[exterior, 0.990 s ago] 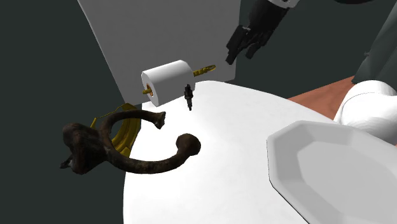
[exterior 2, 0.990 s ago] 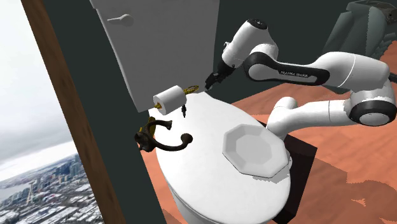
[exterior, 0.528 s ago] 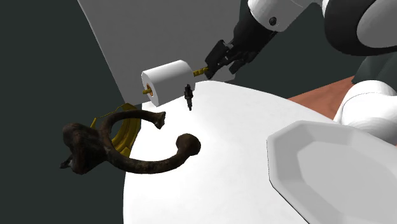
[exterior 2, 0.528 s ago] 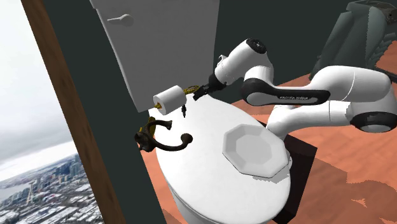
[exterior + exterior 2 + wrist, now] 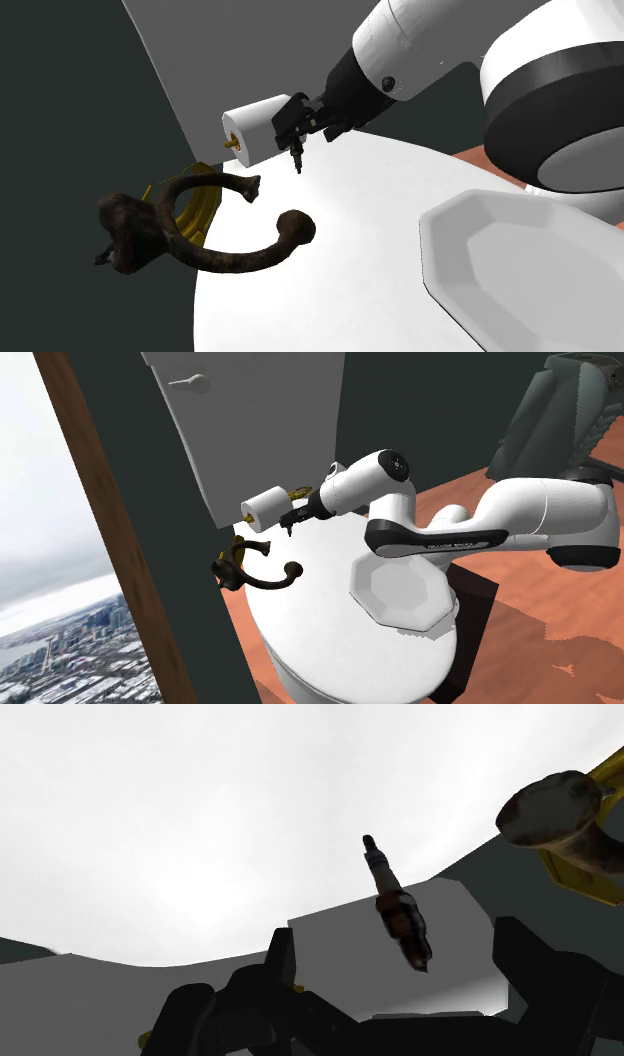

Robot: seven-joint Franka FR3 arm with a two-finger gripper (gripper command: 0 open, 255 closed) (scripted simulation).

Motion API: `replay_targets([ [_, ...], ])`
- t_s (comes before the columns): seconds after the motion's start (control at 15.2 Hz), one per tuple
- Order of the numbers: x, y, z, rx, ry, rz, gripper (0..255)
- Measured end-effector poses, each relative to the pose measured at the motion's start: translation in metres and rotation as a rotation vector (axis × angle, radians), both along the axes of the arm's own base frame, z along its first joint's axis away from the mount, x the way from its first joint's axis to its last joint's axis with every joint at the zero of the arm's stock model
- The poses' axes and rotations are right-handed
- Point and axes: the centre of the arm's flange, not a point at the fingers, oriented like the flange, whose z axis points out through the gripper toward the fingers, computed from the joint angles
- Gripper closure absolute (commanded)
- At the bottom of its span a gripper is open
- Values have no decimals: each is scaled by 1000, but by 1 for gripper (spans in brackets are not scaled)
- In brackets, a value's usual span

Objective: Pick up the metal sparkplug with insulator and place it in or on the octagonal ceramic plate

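Swinging down from the shoulder view's upper right, the gripper now hangs over the sparkplug, which stands on end at upper centre beside the white roll. Its jaws are spread to straddle it, untouched; the octagonal plate waits lower right.
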Motion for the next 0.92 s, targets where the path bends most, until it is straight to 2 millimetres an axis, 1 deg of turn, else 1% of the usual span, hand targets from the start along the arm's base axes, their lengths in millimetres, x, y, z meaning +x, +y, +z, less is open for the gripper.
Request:
replay_targets([
  [0.13, 7, 6, -6, 4, -6, -2, 0],
  [0.33, 17, 9, -18, 5, -8, -3, 0],
  [0.53, 25, 10, -24, 5, -8, -3, 0],
  [0.86, 26, 10, -26, 6, -9, -3, 0],
  [0.92, 26, 10, -26, 6, -9, -3, 255],
])
